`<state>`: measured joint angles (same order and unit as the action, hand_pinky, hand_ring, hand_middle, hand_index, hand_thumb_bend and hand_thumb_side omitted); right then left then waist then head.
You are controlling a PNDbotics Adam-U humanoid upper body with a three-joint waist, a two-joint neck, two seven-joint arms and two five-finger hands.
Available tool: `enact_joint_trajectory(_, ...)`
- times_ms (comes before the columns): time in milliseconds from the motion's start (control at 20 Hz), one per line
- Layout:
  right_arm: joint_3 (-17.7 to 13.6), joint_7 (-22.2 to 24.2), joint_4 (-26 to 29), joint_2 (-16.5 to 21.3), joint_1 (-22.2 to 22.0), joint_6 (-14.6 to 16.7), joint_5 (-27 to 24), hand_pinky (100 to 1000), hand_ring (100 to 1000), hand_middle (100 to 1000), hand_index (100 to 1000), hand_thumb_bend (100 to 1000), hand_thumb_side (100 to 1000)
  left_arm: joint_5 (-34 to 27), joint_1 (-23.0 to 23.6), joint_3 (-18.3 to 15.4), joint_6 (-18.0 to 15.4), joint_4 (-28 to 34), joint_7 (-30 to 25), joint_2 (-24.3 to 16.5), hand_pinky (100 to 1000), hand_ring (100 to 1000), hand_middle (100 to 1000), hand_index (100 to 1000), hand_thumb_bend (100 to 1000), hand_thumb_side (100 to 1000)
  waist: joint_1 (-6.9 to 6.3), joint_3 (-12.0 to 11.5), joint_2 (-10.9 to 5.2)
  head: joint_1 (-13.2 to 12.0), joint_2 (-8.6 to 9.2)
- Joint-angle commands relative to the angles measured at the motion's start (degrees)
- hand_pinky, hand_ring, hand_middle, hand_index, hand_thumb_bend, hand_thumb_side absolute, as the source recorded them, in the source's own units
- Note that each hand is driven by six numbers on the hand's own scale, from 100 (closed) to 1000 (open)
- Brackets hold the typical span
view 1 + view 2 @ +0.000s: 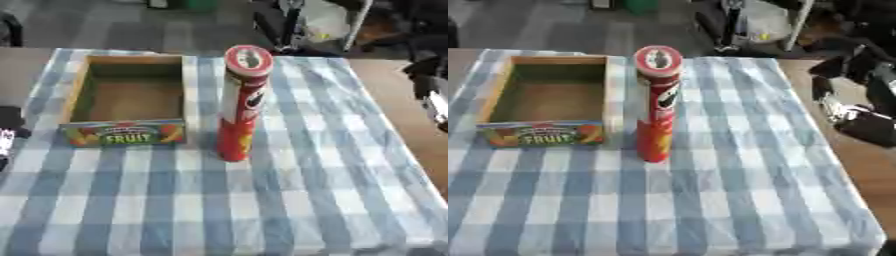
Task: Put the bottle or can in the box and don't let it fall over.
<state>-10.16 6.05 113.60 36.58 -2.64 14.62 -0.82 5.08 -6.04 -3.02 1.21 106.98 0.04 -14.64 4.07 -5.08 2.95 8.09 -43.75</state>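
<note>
Item: tall red can (240,105), upright just right of empty box (131,96); right hand (859,107) away, fingers unreadable; grasp mid-body, lift vertically.

Right robot hand (859,112) at the right edge, raised off the surface, fingers indistinct, left robot hand (9,132) barely showing at left edge

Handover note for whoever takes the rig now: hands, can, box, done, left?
Left hand: only a dark part at the left edge, fingers cannot be told.
Right hand: off to the right beyond the cloth, holding nothing; fingers unclear.
Can: upright on the checked cloth, just right of the box, untouched.
Box: nothing inside.
Done: nothing.
Left: grasp can, set it upright in box.
</note>
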Motion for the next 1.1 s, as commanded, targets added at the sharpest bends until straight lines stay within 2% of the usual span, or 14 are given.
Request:
enact_joint_trajectory(50,-0.6,0.0,1.0,2.1,0.4,0.1,-0.5,679,702,817,897,125,414,0.0,-0.3,-0.1,0.0,0.7,0.0,-0.6,674,515,519,666,397,628,-0.04,0.0,-0.58,0.1,-0.37)
enact_joint_trajectory(350,-0.5,-0.1,1.0,3.9,1.3,0.6,-1.0,686,709,824,907,131,425,0.0,-0.3,-0.1,0.0,0.7,0.0,-0.6,674,515,519,666,398,629,0.06,-0.2,-0.69,0.0,-0.37)
enact_joint_trajectory(550,-0.3,0.3,1.0,9.5,4.9,1.3,-2.6,700,723,839,917,138,433,0.0,-0.1,0.0,0.0,0.6,-0.2,-0.6,674,515,519,665,397,628,0.26,-0.3,-0.86,0.1,-0.37)
enact_joint_trajectory(700,0.9,1.9,1.0,14.2,9.4,1.7,-4.9,714,742,858,934,158,448,0.0,-0.2,0.3,0.0,0.5,-0.5,-0.5,674,515,519,665,396,629,0.41,-0.5,-0.93,0.2,-0.37)
enact_joint_trajectory(900,4.5,8.1,1.0,19.9,17.3,1.2,-8.9,752,799,907,977,202,472,-0.1,-0.3,0.7,-0.1,0.4,-0.8,-0.5,674,515,519,665,395,629,0.53,-1.2,-1.12,0.8,-0.37)
enact_joint_trajectory(1100,9.6,18.3,1.0,22.8,26.5,0.0,-13.5,788,845,941,990,240,465,-0.2,-0.4,1.1,-0.2,0.3,-1.3,-0.2,674,515,519,666,394,629,0.35,-2.1,-1.39,1.5,-0.37)
